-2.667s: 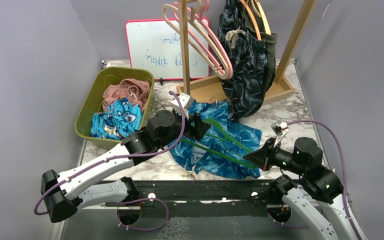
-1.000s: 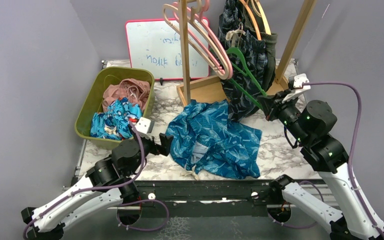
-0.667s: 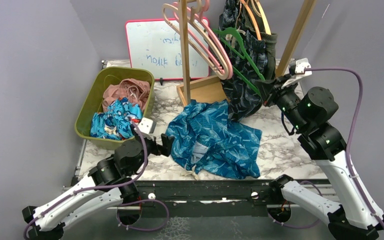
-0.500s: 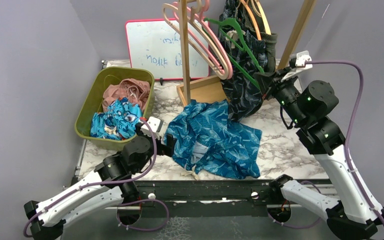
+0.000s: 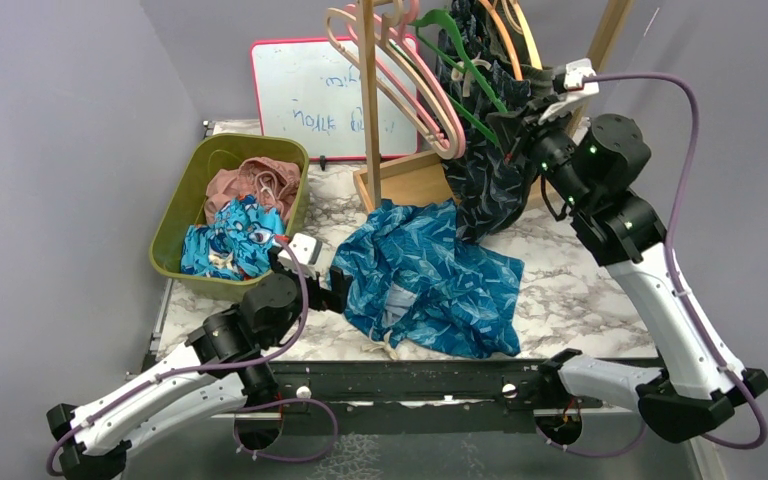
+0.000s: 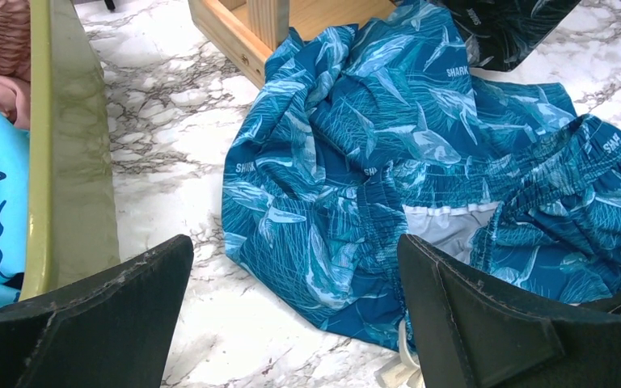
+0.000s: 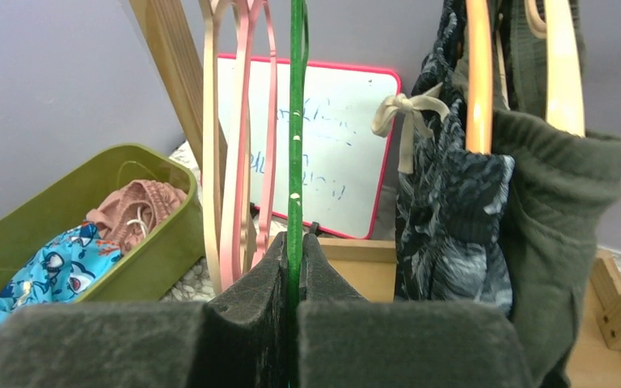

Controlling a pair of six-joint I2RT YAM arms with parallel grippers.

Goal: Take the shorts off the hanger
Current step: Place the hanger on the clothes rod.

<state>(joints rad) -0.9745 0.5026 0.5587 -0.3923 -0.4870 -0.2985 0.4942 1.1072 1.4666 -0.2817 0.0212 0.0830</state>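
**Right tool (image 5: 512, 125) clamps the bare green hanger (image 5: 460, 60) at the rack (image 5: 368, 100); left tool (image 6: 295, 250) gapes empty.**
You're likely rehanging it. The blue shorts (image 6: 388, 162) lie freed on the desk (image 5: 580, 280) before the rack. Navy shorts (image 5: 490, 190) and olive shorts (image 7: 566, 210) hang there, and with the pink hangers (image 5: 410, 90) they crowd the gap.

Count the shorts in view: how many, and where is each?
5. Pink shorts and cartoon-print shorts lie in the green bin; blue print shorts lie on the table; dark navy shorts and olive shorts hang on the rack. More may be hidden.
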